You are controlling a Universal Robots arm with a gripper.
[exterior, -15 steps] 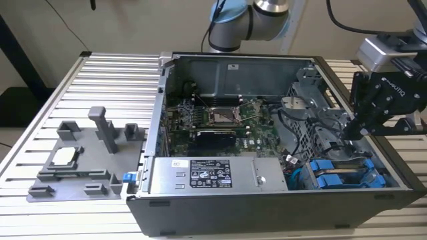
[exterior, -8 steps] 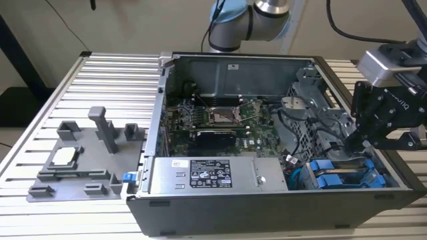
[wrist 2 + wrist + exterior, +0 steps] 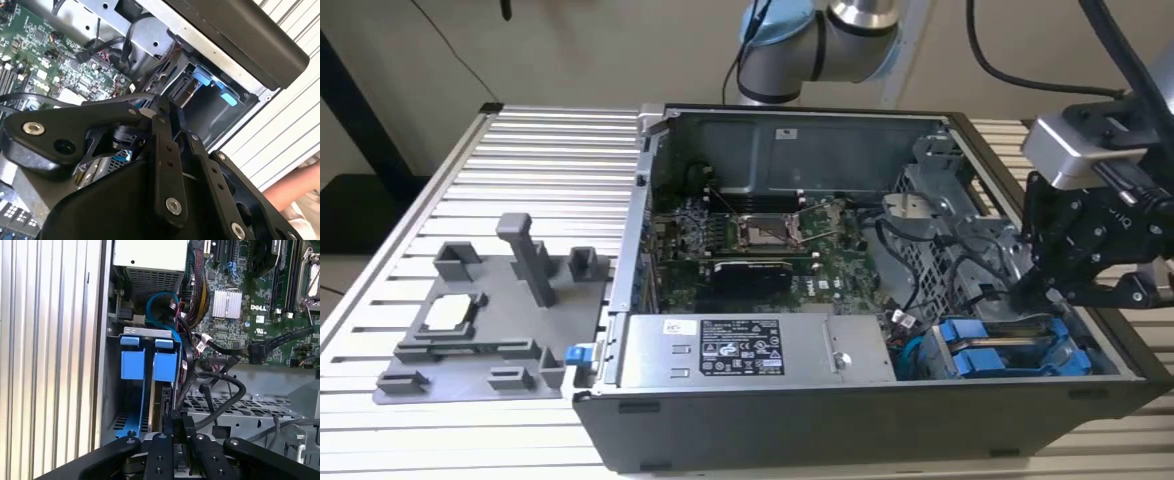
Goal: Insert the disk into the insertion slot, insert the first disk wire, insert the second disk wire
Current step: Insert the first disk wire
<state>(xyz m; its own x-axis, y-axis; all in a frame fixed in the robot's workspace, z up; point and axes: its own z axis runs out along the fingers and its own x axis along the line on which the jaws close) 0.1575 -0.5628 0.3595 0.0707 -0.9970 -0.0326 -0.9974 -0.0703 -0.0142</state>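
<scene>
Two blue-fronted drives stand side by side in the grey metal drive cage (image 3: 149, 331) at the case's corner. The disk (image 3: 165, 365) is the one nearer my fingers and sits in the insertion slot, beside the other drive (image 3: 132, 364). In the exterior view the blue carriers (image 3: 985, 358) show at the case's lower right. My gripper (image 3: 1026, 297) reaches down into the case just behind them. Its fingers (image 3: 172, 426) are close together, shut on the end of a black disk wire (image 3: 227, 382) that loops toward them. In the second wrist view the gripper (image 3: 153, 108) pinches that wire's end.
The grey labelled power-supply box (image 3: 734, 348) lies beside the cage. Motherboard (image 3: 761, 235) and cable bundles (image 3: 192, 287) fill the case. A grey fixture (image 3: 480, 320) rests on the slatted table at the exterior view's left. A person's hand (image 3: 295, 192) is near the case.
</scene>
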